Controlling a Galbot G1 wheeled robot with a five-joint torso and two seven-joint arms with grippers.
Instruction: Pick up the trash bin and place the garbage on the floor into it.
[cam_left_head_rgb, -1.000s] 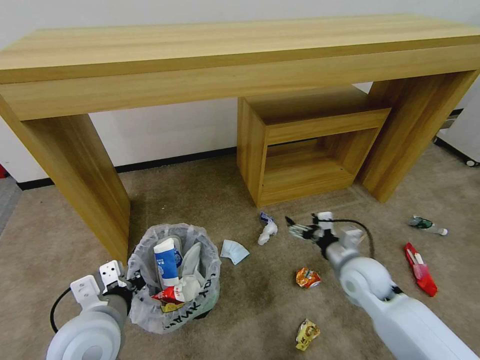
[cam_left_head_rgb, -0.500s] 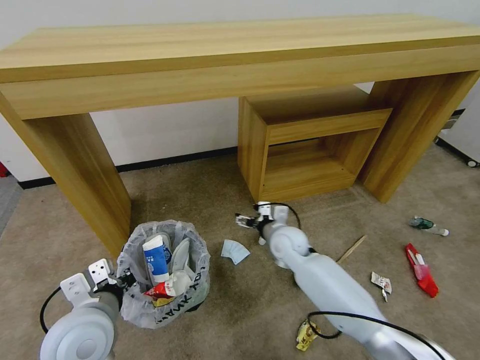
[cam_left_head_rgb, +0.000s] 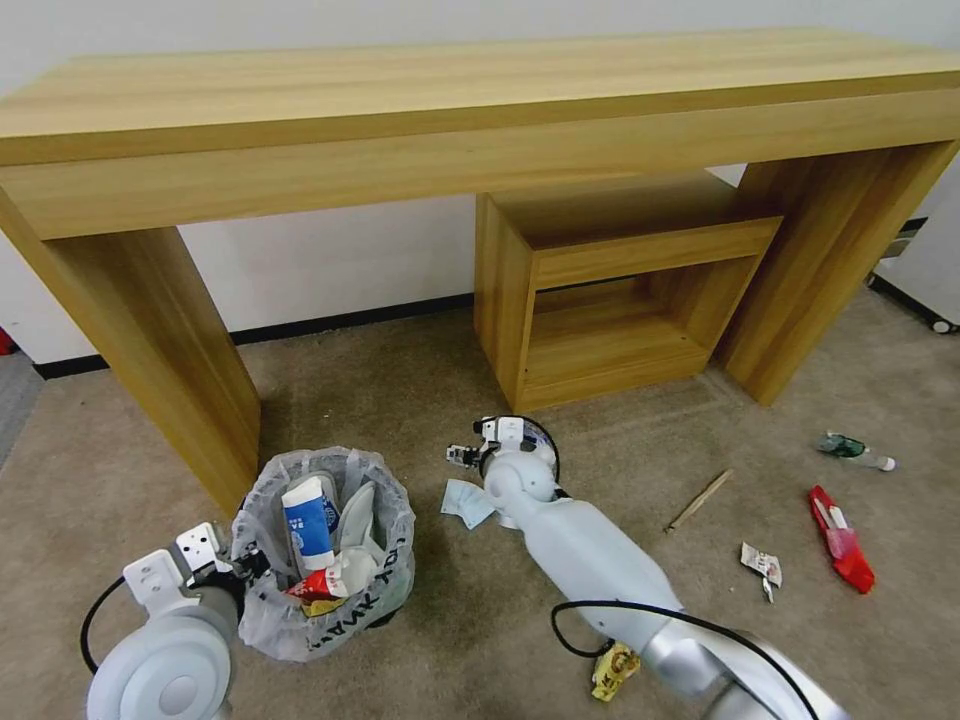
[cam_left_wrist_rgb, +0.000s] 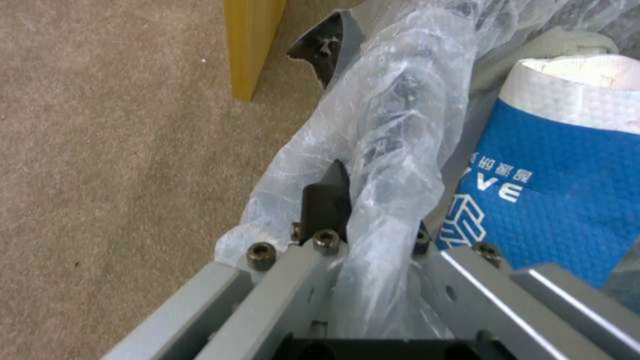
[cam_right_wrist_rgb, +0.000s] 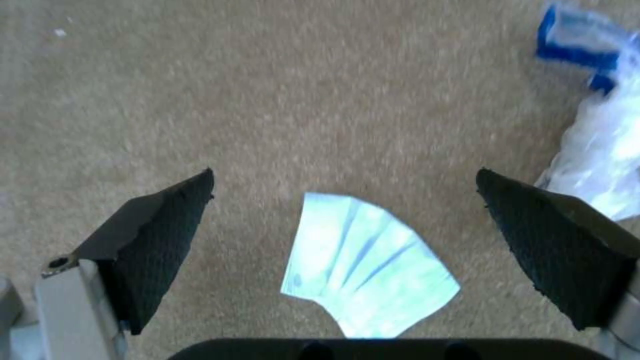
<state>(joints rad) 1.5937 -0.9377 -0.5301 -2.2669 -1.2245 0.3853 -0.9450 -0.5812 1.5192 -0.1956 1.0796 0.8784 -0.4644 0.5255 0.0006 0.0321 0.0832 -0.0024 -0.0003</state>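
Beige carpet floor (cam_left_head_rgb: 420, 400): trash bin (cam_left_head_rgb: 322, 555) w/ carton (cam_left_head_rgb: 308, 522), slipper (cam_left_head_rgb: 358, 520) inside, left gripper (cam_left_wrist_rgb: 363, 220) clamped on its rim; right gripper (cam_right_wrist_rgb: 347, 250) spread wide over tissue (cam_right_wrist_rgb: 367, 280).

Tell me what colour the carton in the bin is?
Blue and white; the carton shows best in the left wrist view, inside the bin.

The scene is taken from above by the head view, looking forward and down over the beige-brown short-pile carpet floor (cam_left_head_rgb: 400, 400) towards the long light-wood desk (cam_left_head_rgb: 450, 110) at the wall. In the left wrist view, the bag-lined rim of the small round black trash bin (cam_left_wrist_rgb: 387, 150) is seen at very close range, the same bin (cam_left_head_rgb: 325, 555) lying low on the left in the head view. The right wrist view is aimed straight down at the carpet from close above, and the pale blue folded tissue (cam_right_wrist_rgb: 367, 280) between its black fingers (cam_right_wrist_rgb: 160, 240) is shared with the head view (cam_left_head_rgb: 468, 503).
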